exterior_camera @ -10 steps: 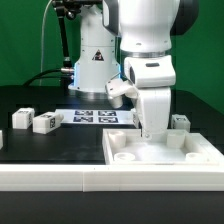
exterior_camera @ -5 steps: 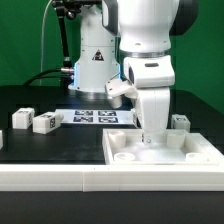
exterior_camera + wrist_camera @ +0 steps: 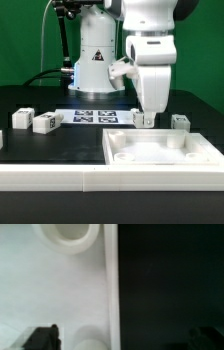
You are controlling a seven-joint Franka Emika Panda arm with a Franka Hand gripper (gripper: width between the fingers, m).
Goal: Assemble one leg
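Note:
My gripper (image 3: 147,112) hangs over the far edge of the large white panel (image 3: 160,152). A small white leg (image 3: 146,121) with a tag marker stands on the table behind it. In the wrist view the two dark fingers (image 3: 42,338) stand wide apart around my gripper (image 3: 123,338), open and holding nothing. A pale rounded shape (image 3: 95,340) lies between them at the panel's edge (image 3: 107,286). A round socket (image 3: 68,238) shows on the panel. Another leg (image 3: 180,122) stands at the panel's far corner on the exterior view's right.
Two more legs (image 3: 22,118) (image 3: 45,122) lie on the black table at the exterior view's left. The marker board (image 3: 98,117) lies behind the panel near the robot base (image 3: 95,65). A white rail (image 3: 60,178) runs along the front.
My gripper has lifted off the panel's far edge. The leg behind it now shows more.

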